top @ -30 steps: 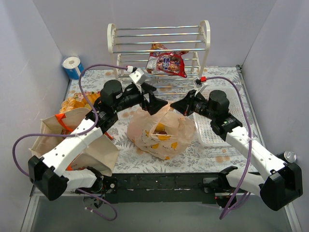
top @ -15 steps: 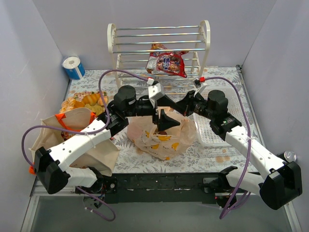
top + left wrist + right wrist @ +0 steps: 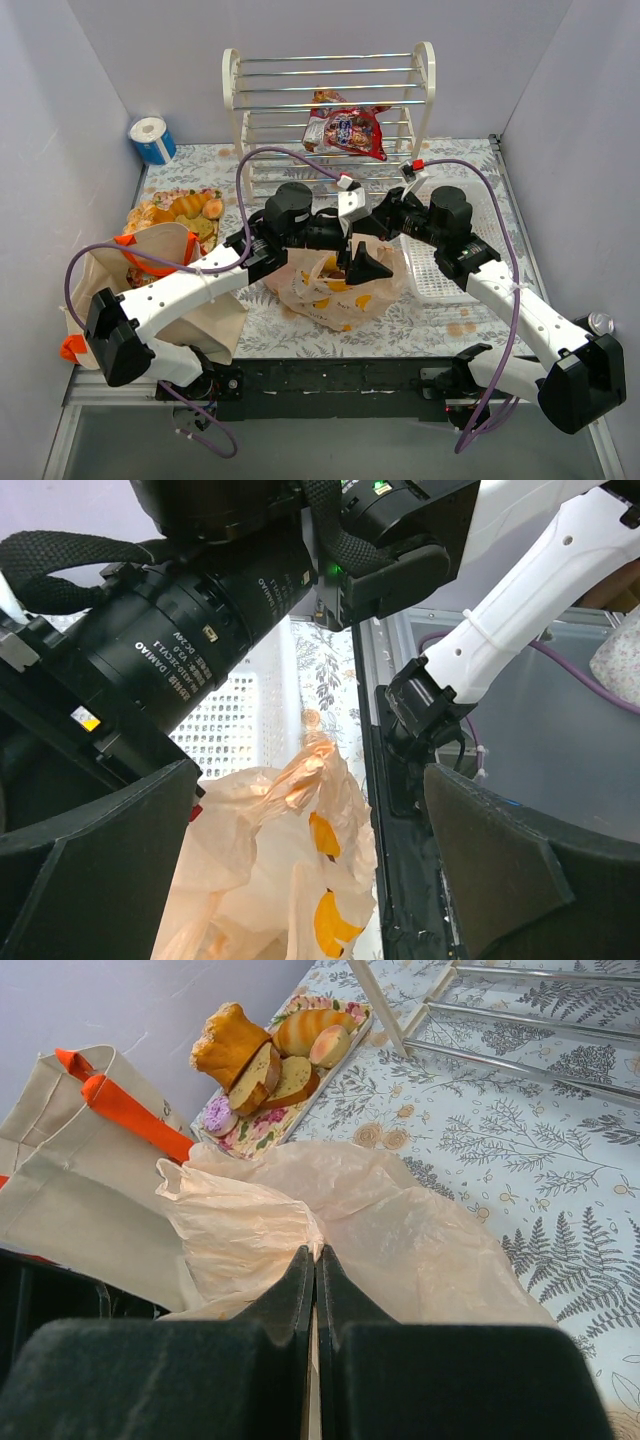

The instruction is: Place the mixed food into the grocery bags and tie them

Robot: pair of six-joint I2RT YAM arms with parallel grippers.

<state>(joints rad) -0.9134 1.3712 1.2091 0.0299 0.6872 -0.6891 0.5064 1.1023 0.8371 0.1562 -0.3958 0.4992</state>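
Plastic bag [image 3: 335, 290] slumped at middle of table [image 3: 462, 325], yellow fruit [image 3: 338, 266] printed on film. Top edge gathered and pinched by right gripper [image 3: 315, 1258], fingers pressed together on the film. Left gripper [image 3: 366, 266] poised over bag's right side, fingers spread wide, gripping nothing. Canvas tote [image 3: 100, 270] standing at left, just beside bag; white lattice basket [image 3: 432, 272] at right. Pastry tray [image 3: 180, 210] behind tote. Red snack packet [image 3: 348, 130] lying on wire rack [image 3: 330, 90] at rear.

The plastic bag [image 3: 335, 290] at the centre is pale peach with yellow-orange marks. The tote [image 3: 100, 275] at left is beige, its handles [image 3: 128, 242] orange. The tablecloth [image 3: 420, 325] has a grey fern print.
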